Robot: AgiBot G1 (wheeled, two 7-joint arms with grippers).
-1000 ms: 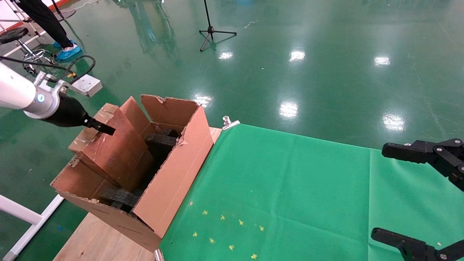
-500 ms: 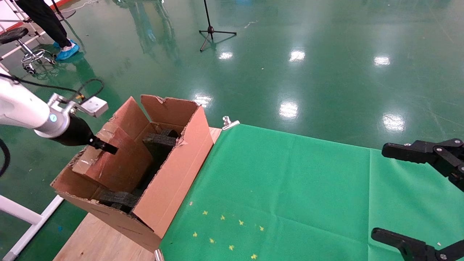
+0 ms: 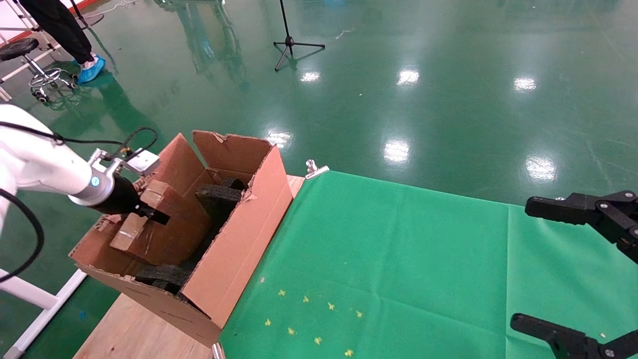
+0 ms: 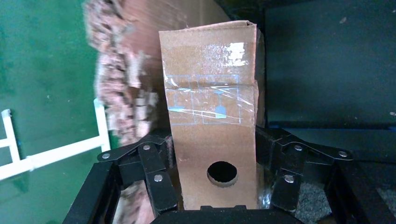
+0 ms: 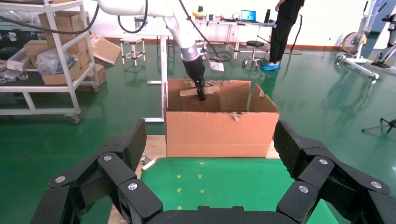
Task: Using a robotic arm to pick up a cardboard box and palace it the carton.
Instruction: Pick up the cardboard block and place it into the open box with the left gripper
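Head view: left gripper (image 3: 149, 214) at 9 o'clock, fingers clamped on the cardboard box (image 3: 162, 227), tilted inside the carton (image 3: 239, 244).
Left wrist view: fingers (image 4: 159, 179) press the box's sides.
Right wrist view: right gripper (image 5: 210, 175) spread wide, parked over the desk (image 5: 224, 184).

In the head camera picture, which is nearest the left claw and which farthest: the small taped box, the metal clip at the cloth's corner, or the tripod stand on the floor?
Measured from the left gripper:
1. Small taped box: clamped in the gripper, inside the big carton.
2. Metal clip: past the carton, at the green cloth's far corner.
3. Tripod stand: far off on the floor, well beyond the table.
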